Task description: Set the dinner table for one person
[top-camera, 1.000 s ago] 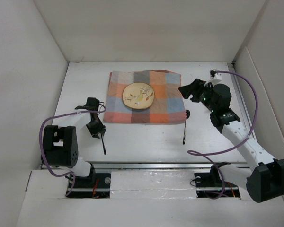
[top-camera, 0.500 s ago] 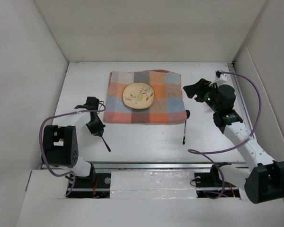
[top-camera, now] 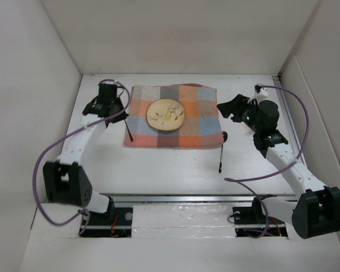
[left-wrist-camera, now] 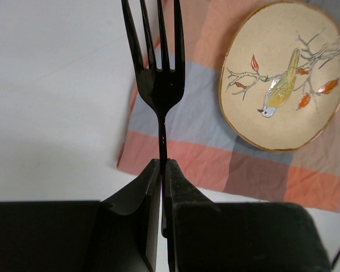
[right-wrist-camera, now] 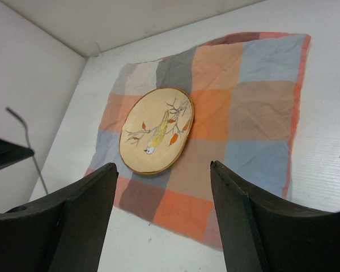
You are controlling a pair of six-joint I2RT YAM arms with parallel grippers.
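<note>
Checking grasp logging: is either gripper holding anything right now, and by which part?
Left gripper is shut on the black four-tined fork, pinching its thin handle, tines pointing away from the fingers. Right gripper is open and holds nothing.

The placemat [top-camera: 198, 122] lies on the dinner table [top-camera: 175, 170], upper middle of the top view, with the plate [top-camera: 165, 115] on it, left of centre. The fork [left-wrist-camera: 160, 90], held in the left gripper [left-wrist-camera: 162, 167], sits at the placemat's left edge. Another utensil [top-camera: 221, 153] lies off its lower right corner.
</note>
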